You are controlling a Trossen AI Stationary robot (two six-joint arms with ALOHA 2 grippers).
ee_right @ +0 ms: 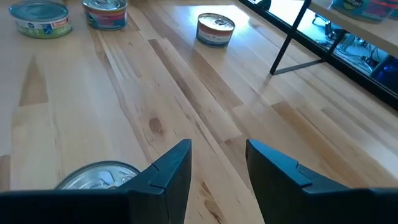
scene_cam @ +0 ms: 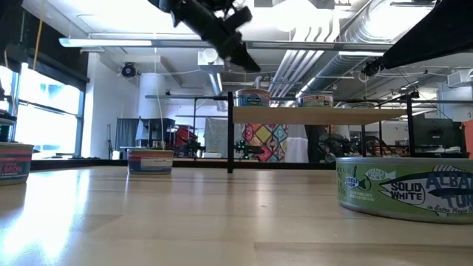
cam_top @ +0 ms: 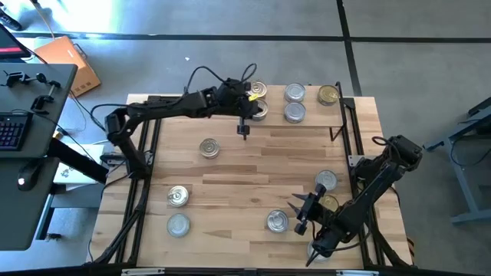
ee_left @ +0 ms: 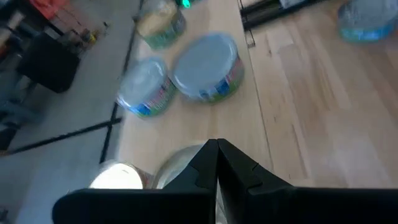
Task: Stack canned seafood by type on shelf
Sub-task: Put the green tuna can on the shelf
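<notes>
The shelf stands at the table's far side and carries several tins, among them a silver one and a gold-toned one. My left gripper is shut and empty. It hangs above the shelf's near left corner, just over two tins; the low view shows it well above the shelf top. My right gripper is open, low over the table near its right near corner. A silver tin stands just outside one of its fingers, not between them.
Other tins stand loose on the table: one mid-left, two near left, three by the right arm. A green tuna tin fills the low view's near right. The shelf's black leg stands ahead of my right gripper.
</notes>
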